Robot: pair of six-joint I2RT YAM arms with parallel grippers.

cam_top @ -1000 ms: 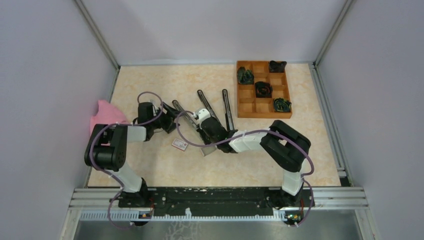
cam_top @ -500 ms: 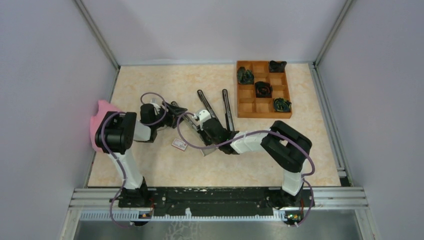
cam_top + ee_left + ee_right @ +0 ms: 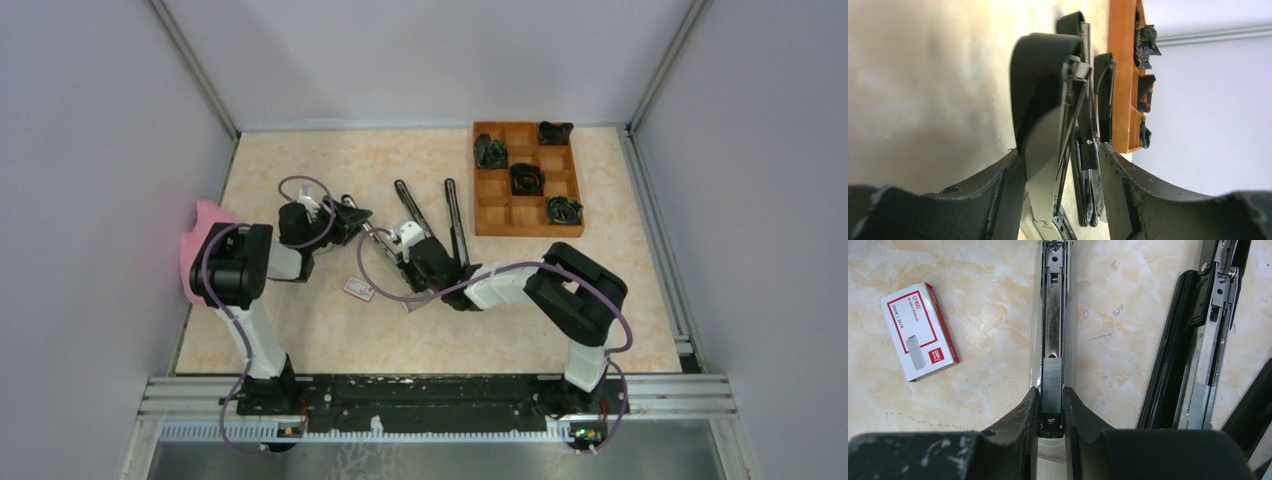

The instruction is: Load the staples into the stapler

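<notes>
While the left gripper (image 3: 345, 217) and the right gripper (image 3: 412, 248) meet near the middle of the table (image 3: 300, 170), the top view shows an opened stapler (image 3: 373, 233) lying between them. The white-and-red staple box (image 3: 359, 289) lies flat just on the near side of it, apart from both arms. Two more opened staplers (image 3: 452, 215) lie behind, and a wooden tray (image 3: 478, 180) holding dark bundles (image 3: 527, 178) sits at the far right. A pink cloth (image 3: 200, 235) lies at the left edge.

From the left wrist, the left gripper (image 3: 1060, 152) is still closing around the stapler (image 3: 1048, 80): one finger is on the side of its grey base, the other on the side of its black inner part, with the black top arm swung up. The wooden tray (image 3: 1120, 75) shows behind.

From the right wrist, the right gripper (image 3: 1052, 395) is pressed together on a strip of staples (image 3: 1052, 375) that sits in the stapler's (image 3: 1050, 300) metal channel, at its near end. The staple box (image 3: 919, 331) lies to the left, label up and not touching the stapler. Another opened stapler (image 3: 1193, 340) lies to the right, staples showing in its channel.
</notes>
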